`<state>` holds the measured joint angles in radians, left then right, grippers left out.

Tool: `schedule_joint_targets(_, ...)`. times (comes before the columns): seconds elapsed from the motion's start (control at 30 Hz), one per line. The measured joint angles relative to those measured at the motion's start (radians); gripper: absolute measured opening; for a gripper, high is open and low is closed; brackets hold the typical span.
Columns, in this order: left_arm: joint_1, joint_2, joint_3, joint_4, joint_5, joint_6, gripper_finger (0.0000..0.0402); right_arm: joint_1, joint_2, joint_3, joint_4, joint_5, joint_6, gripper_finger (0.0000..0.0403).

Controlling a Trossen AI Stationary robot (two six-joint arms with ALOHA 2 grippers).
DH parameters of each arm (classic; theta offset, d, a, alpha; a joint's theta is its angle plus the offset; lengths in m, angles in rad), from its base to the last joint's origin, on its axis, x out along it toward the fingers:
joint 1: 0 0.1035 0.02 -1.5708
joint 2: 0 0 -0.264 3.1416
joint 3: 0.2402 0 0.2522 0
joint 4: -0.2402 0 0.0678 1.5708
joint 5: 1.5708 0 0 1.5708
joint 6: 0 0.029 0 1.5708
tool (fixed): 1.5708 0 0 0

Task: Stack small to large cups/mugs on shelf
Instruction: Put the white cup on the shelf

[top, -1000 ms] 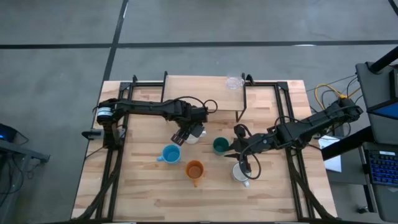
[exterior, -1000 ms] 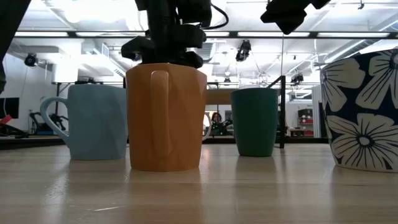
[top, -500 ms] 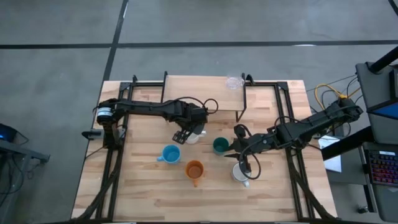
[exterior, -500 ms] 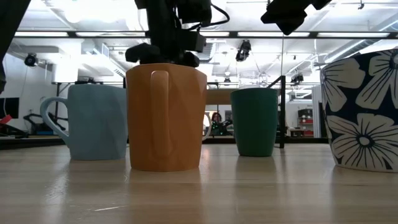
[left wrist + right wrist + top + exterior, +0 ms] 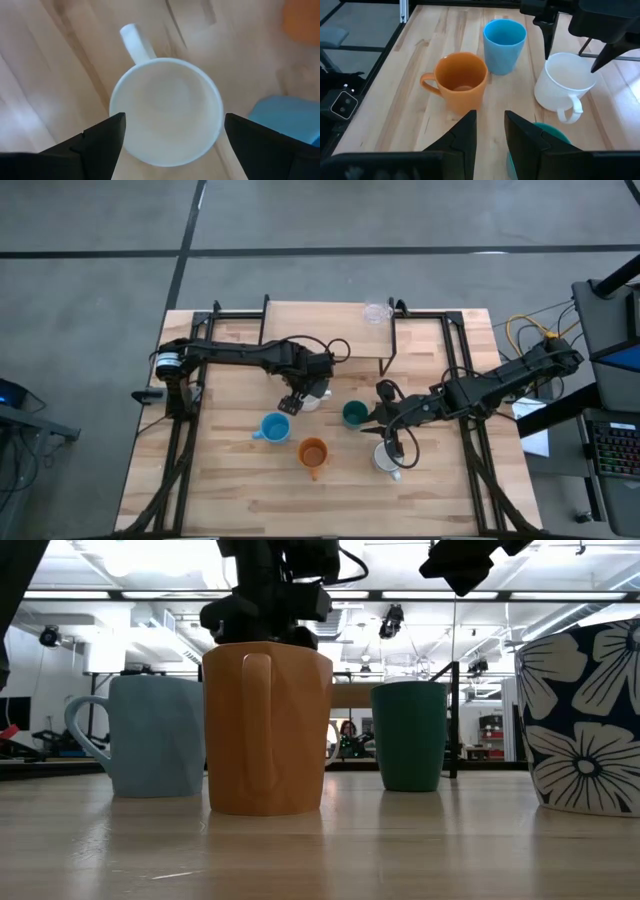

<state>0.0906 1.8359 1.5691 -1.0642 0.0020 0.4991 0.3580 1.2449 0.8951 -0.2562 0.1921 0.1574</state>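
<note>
Left pincer (image 5: pixel 297 397) hangs directly over the white mug (image 5: pixel 166 110), fingers spread wide — one dark finger (image 5: pixel 100 137) on each side of the rim, neither touching it. The white mug stands upright on the table (image 5: pixel 230 480), just in front of the shelf (image 5: pixel 325 328), handle pointing away from the light blue mug (image 5: pixel 274 427). Orange mug (image 5: pixel 313 452) sits near the table's front, between the light blue mug and the patterned mug (image 5: pixel 386 459). Dark teal-green cup (image 5: pixel 353 414) stands just beside the right pincer (image 5: pixel 371 420), whose fingers sit a narrow gap apart, holding nothing. Tiny clear glass (image 5: pixel 376 311) is alone on the shelf, at its right end — all mugs upright.
</note>
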Motion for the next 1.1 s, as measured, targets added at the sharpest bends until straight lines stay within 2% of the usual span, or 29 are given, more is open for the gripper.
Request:
schedule_joint_targets(0.33, 0.0, 0.0, -0.003, -0.011, 0.034, -0.073, 0.0325, 0.0, 0.0, 0.0, 0.0, 0.0, 0.0, 0.0093)
schedule_joint_targets(1.1, 0.0, 0.0, -0.031, 0.017, 0.029, -0.101, 0.0325, 0.0, 0.0, 0.0, 0.0, 0.0, -0.001, 0.0093)
